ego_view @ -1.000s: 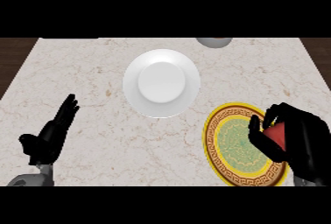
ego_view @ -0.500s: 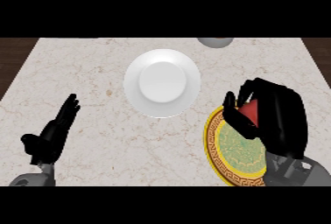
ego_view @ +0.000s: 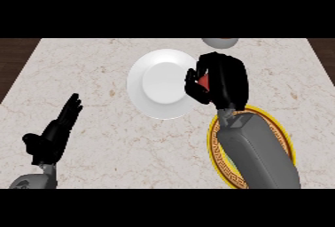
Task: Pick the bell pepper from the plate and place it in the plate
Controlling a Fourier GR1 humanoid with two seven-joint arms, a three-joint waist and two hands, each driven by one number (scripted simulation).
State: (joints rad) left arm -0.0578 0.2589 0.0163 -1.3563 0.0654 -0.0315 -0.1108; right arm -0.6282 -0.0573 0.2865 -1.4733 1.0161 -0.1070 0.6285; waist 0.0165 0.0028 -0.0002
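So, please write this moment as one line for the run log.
right hand: shut on red bell pepper | at white plate right rim | yellow plate: vacated | left hand: open, resting

No legible txt, labels, nos. or signs anywhere.

Kitchen setting. A pale marble-patterned table [ego_view: 118, 133] with darker wood-toned flooring at its far corners carries tableware: a plain white plate [ego_view: 157, 84], a plate with a yellow ornamental border [ego_view: 219, 146] partly hidden under a grey forearm, and a small grey rounded object [ego_view: 219, 42] at the far edge, too cropped to identify.
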